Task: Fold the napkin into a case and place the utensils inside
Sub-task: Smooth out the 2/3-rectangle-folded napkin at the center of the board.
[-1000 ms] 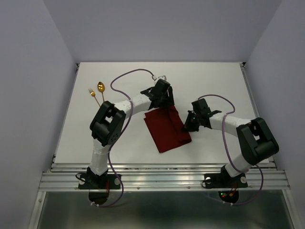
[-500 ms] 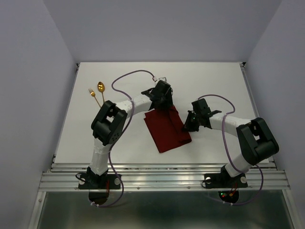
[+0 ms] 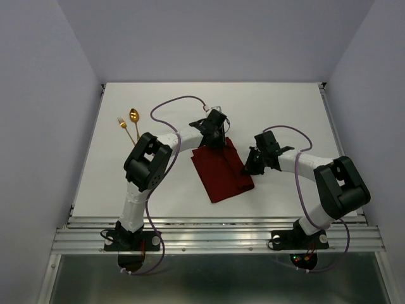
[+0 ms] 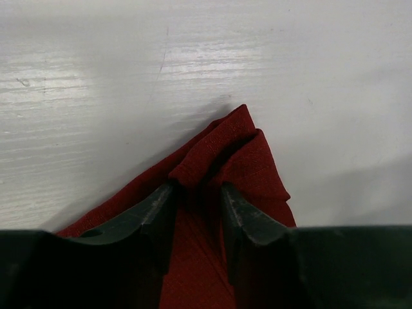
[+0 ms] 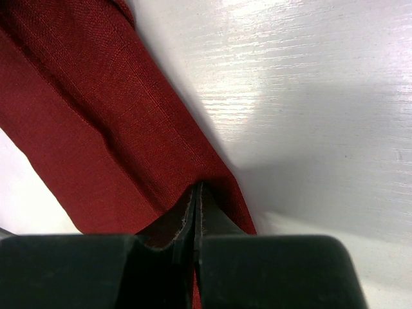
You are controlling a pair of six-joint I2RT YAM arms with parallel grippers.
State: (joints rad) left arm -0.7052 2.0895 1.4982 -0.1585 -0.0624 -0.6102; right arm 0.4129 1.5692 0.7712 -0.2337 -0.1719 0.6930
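The folded napkin (image 3: pixel 220 170) is lying with its long axis 11-to-5 o'clock. The left fingers (image 4: pixel 154 212) are straddling its 12 o'clock corner, grip unclear. The right fingers (image 5: pixel 219 225) are clenching its 3 o'clock edge.

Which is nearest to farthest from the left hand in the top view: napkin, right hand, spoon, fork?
1. napkin, its far corner between the left hand's fingers.
2. right hand, at the napkin's right edge.
3. spoon, far left.
4. fork, just beyond it.

Top view: napkin (image 3: pixel 220 174) corner at 12 o'clock shows just right of left gripper (image 3: pixel 218 142). Fork (image 3: pixel 123 128) tines are too small to resolve. Right wrist view: napkin is cut off at 9 o'clock.
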